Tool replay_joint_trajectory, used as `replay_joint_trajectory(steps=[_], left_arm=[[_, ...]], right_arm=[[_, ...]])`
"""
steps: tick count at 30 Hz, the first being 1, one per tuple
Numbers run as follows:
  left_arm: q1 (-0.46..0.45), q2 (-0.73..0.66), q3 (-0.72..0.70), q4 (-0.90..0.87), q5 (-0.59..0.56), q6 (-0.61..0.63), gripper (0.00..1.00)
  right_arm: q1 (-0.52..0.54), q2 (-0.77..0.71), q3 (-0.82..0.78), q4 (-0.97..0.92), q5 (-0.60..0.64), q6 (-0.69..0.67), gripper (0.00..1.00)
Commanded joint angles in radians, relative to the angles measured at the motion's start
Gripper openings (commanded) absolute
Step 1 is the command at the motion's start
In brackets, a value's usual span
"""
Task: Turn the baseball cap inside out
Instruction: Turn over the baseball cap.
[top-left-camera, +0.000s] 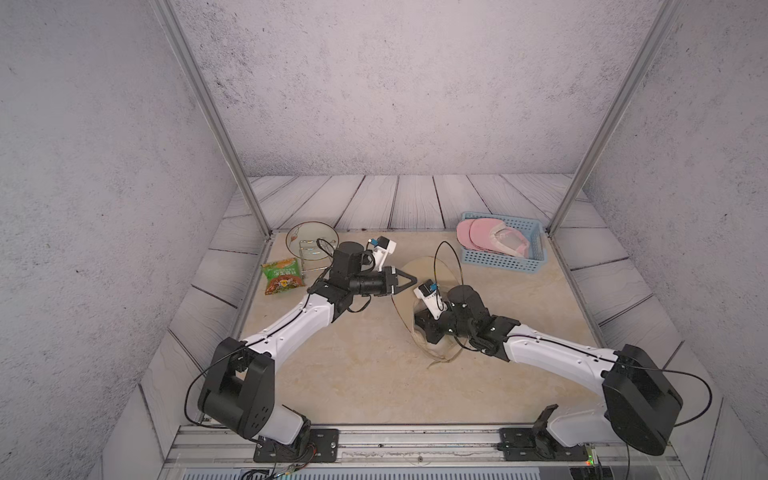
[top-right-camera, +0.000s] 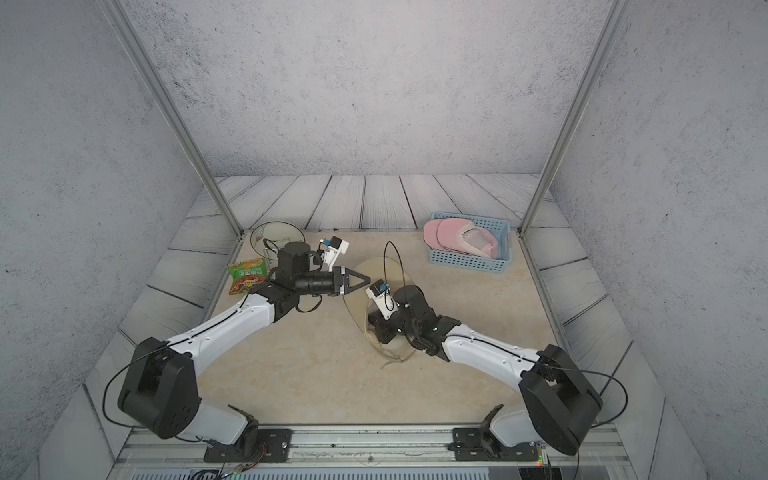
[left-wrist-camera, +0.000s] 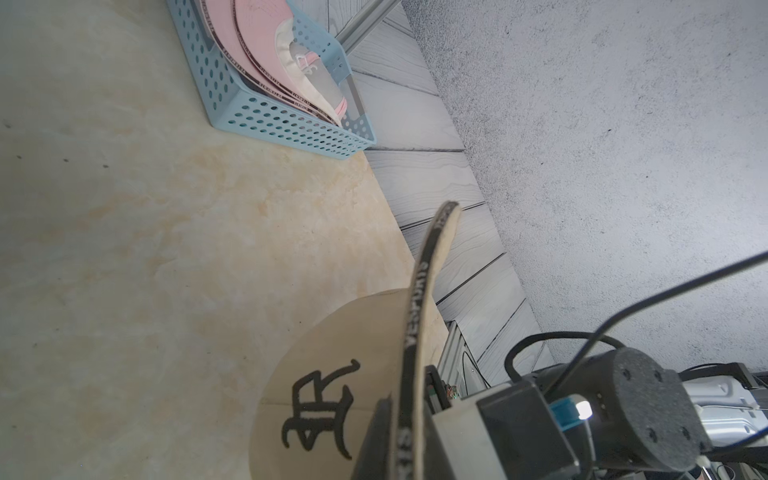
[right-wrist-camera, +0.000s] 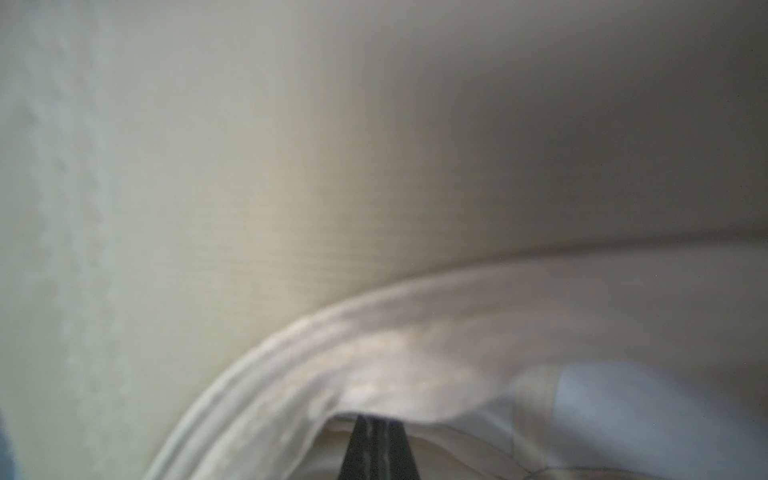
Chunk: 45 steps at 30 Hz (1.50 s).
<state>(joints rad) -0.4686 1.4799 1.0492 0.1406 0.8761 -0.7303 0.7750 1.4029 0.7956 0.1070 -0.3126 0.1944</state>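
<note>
Mid-bench, the cap (left-wrist-camera: 316, 374) is raised on edge and barely begun: its lettered outside faces outward, so the crown is not yet turned. The right claw (right-wrist-camera: 378, 436) is clenched and buried inside the crown under the sweatband; whether it pinches lining I can't tell. Just beyond, the left claw (top-left-camera: 413, 279) is clenched on the brim's black edge. Pushing the crown through is what's left, I'd say. Farther back sit a snack bag (top-left-camera: 281, 276) and glass dish (top-left-camera: 311, 241) toward the far left corner, and a basket (top-left-camera: 498, 262) of pink caps (top-left-camera: 486, 237) far right; none obstructs.
</note>
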Motion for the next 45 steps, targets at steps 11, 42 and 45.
replay_joint_trajectory(steps=[11,42,45], left_arm=[[0.031,-0.035,0.094,0.049,0.042,0.022,0.0],[0.003,-0.06,0.158,-0.298,-0.213,0.352,0.0],[-0.006,-0.057,0.165,-0.314,-0.223,0.372,0.0]], right_arm=[[0.001,0.079,-0.012,-0.244,0.213,0.02,0.02],[-0.001,-0.291,-0.028,-0.048,0.346,0.081,0.52],[0.0,-0.332,-0.054,-0.016,0.426,0.087,0.52]])
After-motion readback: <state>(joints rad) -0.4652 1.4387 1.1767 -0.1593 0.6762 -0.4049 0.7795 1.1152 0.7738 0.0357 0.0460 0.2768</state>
